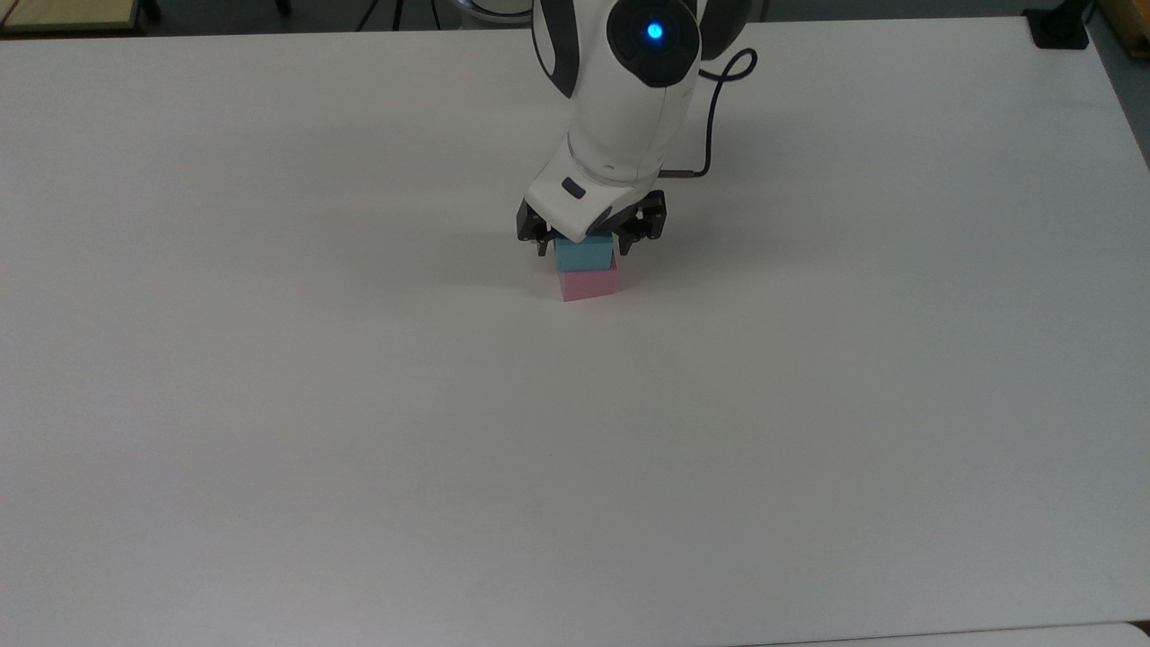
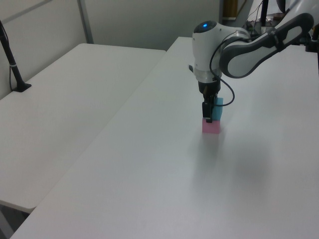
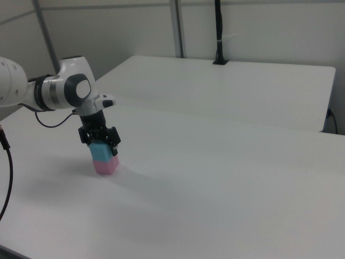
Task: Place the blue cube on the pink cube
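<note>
— On the desk (image 1: 269,404), our blue cube (image 1: 584,255) sits atop the pink cube (image 1: 588,284), jaws of the gripper (image 1: 588,243) apparently spread either side of it.
— Then we lift straight up, without nudging the stack.

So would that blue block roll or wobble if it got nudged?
Probably not roll: the blue cube has flat faces and rests squarely on the pink cube. A firm nudge might slide it off, as it sits high. It looks rigid, keeping its shape between the jaws.
</note>
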